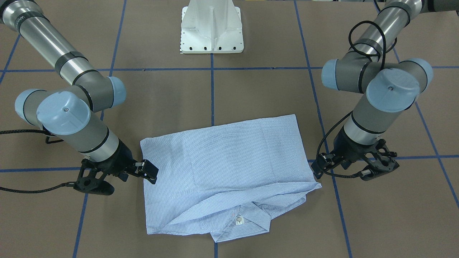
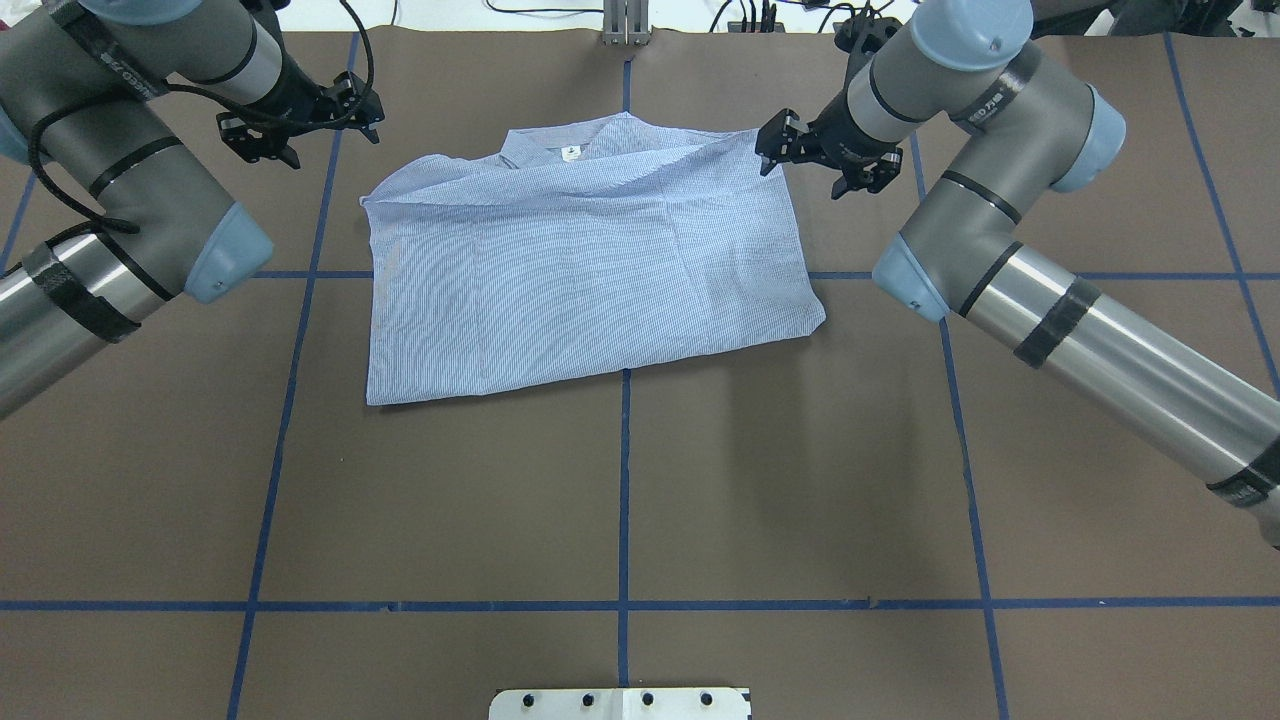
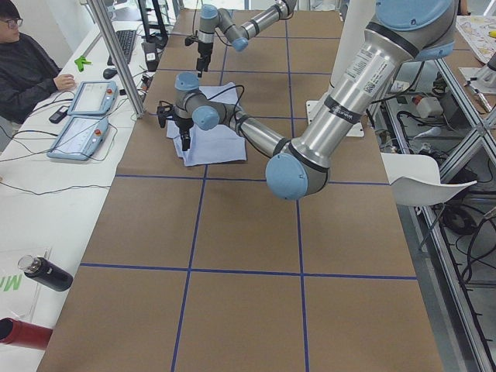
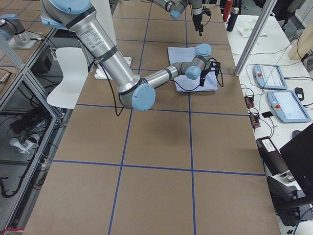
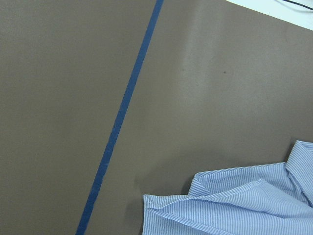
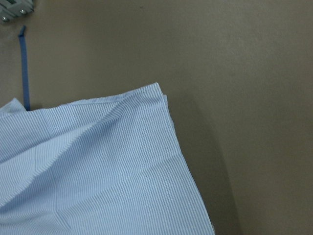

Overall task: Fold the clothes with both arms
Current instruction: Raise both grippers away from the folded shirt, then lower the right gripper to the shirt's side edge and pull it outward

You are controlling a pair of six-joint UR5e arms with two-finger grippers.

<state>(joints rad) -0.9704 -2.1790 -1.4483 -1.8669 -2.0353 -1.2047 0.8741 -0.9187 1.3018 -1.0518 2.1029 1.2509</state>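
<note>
Striped shirt [image 2: 590, 270] is lying folded on the table [image 2: 620, 500], hem toward the robot and collar [image 2: 560, 150] at the far side, where left gripper [image 2: 305, 125] and right gripper [image 2: 815, 165] are hanging, jaws apart and empty, one beside each far corner.

The left arm [image 2: 100, 170] and right arm [image 2: 985, 185] bend at the elbow, wrists tipped downward; the left tool [image 2: 305, 120] and right tool [image 2: 815, 160] hover low, fingers spread wide.
</note>
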